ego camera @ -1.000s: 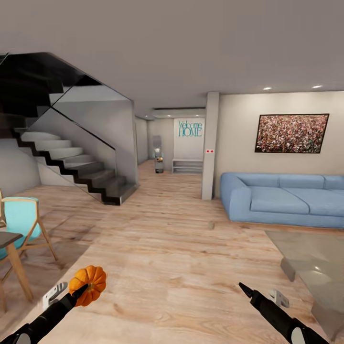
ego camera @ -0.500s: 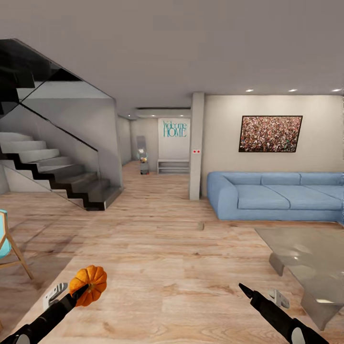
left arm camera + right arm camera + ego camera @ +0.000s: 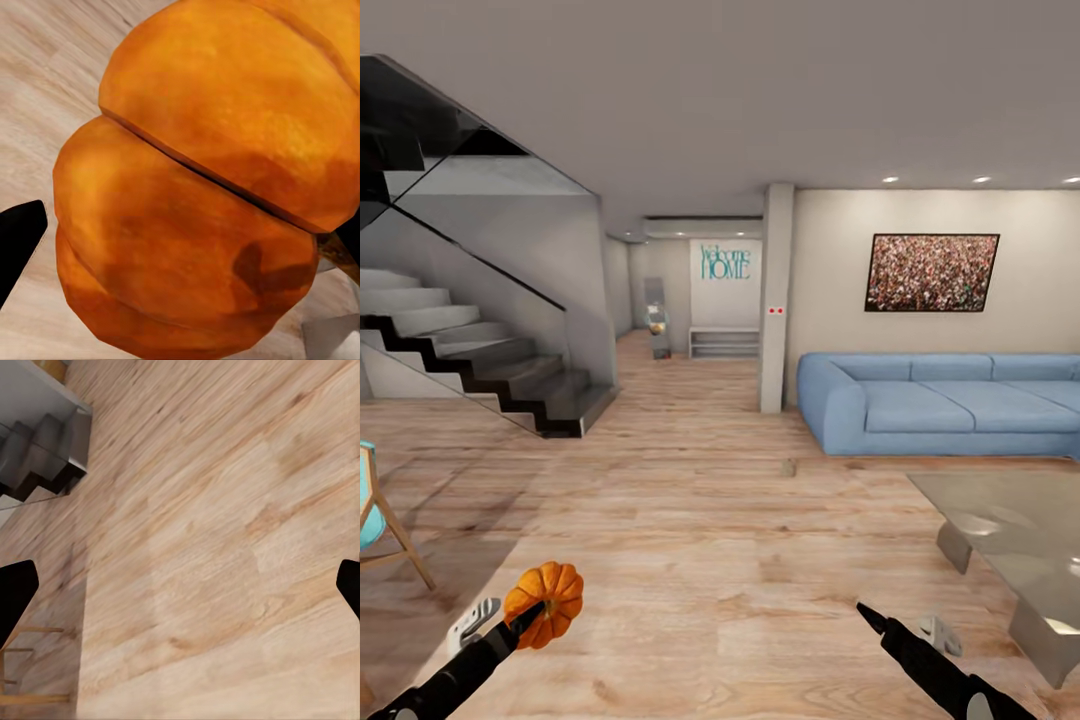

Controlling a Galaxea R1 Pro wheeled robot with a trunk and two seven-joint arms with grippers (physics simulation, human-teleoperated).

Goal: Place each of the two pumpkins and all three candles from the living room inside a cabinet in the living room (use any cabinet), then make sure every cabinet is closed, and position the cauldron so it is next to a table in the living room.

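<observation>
A small orange ribbed pumpkin point(image 3: 546, 602) is held low at the near left, with my left gripper point(image 3: 525, 612) shut on it. Up close, the pumpkin point(image 3: 202, 187) spans the space between the black fingers point(image 3: 19, 236). My right gripper point(image 3: 900, 622) hangs open at the near right over bare wooden floor point(image 3: 195, 555), its fingertips point(image 3: 15, 592) wide apart with nothing between them. The glass-topped coffee table point(image 3: 1010, 515) stands at the right. A tiny pale stub point(image 3: 788, 467), perhaps a candle, lies on the floor ahead.
A blue sofa point(image 3: 950, 405) lines the right wall behind the table. A staircase with a glass rail point(image 3: 480, 360) rises at the left, and a teal chair point(image 3: 372, 520) sits at the left edge. A pillar point(image 3: 775, 300) stands beside the hallway; wooden floor lies ahead.
The camera has swung to the right, bringing more of the sofa and table into view and pushing the chair to the edge. The pumpkin stays in my left gripper.
</observation>
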